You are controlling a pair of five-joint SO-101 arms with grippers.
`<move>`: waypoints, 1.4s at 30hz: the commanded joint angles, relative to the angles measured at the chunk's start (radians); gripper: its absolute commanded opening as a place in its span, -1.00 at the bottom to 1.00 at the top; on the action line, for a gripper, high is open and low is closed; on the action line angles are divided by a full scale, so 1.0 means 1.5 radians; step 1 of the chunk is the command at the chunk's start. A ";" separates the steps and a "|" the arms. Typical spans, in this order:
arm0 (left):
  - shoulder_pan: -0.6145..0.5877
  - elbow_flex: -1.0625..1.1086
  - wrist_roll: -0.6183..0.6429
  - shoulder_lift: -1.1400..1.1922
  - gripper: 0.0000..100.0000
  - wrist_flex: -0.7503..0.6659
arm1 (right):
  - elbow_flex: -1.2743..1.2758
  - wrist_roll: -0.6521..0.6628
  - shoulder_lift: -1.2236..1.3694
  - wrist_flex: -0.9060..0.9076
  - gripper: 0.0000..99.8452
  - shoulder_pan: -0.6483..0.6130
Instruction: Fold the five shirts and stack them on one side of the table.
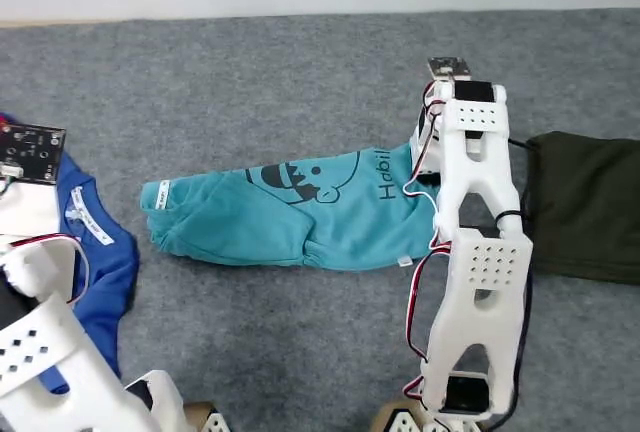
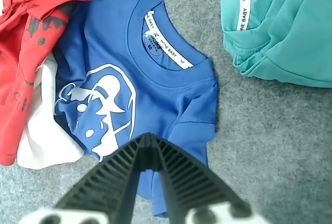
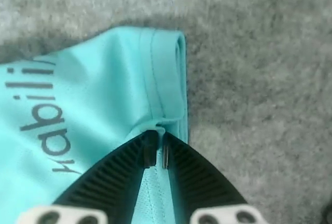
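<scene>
Hem of teal shirt (image 1: 290, 214) pinched by right gripper (image 3: 155, 154); shirt spread across carpet (image 1: 300, 82). Above blue shirt (image 2: 129, 79), left gripper (image 2: 148, 143) held closed, empty. Risk: shallow pinch lost if hem is dragged, fold spoiled.

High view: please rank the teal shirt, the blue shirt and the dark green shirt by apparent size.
1. teal shirt.
2 or 3, unsure: dark green shirt, cut by the frame edge; blue shirt, partly hidden by the left arm.
</scene>
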 commanded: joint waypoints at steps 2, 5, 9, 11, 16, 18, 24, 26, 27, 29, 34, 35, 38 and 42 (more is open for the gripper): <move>0.003 -0.002 -0.004 -0.008 -0.99 -0.013 | -0.032 0.007 -0.013 -0.033 -0.93 -0.008; 0.003 -0.002 -0.004 -0.008 -0.99 -0.013 | -0.032 0.007 -0.007 -0.017 -0.92 -0.005; 0.003 -0.002 -0.004 -0.008 -0.99 -0.013 | -0.032 0.007 -0.014 0.022 -0.79 -0.004; 0.003 -0.002 -0.004 -0.007 -0.99 -0.013 | -0.035 0.004 -0.025 0.042 -0.63 -0.004; 0.003 -0.002 -0.004 -0.006 -0.99 -0.013 | -0.039 0.002 -0.070 0.067 -0.47 -0.003; 0.003 -0.002 -0.004 -0.006 -0.99 -0.013 | -0.039 0.000 -0.081 0.078 -0.47 -0.003; 0.003 -0.002 -0.004 -0.005 -0.99 -0.013 | -0.035 -0.026 -0.064 0.080 -0.47 0.002; 0.003 -0.002 -0.004 -0.004 -0.99 -0.013 | -0.035 -0.026 -0.043 0.080 -0.47 -0.003; 0.003 -0.002 -0.004 -0.004 -0.99 -0.013 | -0.035 -0.027 -0.031 0.080 -0.48 -0.005; 0.003 -0.002 -0.004 -0.004 -0.99 -0.013 | -0.036 -0.027 -0.010 0.079 -0.53 -0.010; 0.003 -0.002 -0.004 -0.004 -0.99 -0.013 | -0.036 -0.027 0.028 0.074 -0.76 -0.029; 0.003 -0.002 -0.004 -0.004 -0.99 -0.013 | -0.037 -0.027 0.032 0.073 -0.79 -0.033; 0.003 -0.002 -0.004 -0.004 -0.99 -0.013 | -0.038 -0.028 0.035 0.072 -0.81 -0.035; 0.003 -0.001 -0.004 -0.003 -0.99 -0.013 | -0.040 -0.028 0.030 0.074 -0.82 -0.037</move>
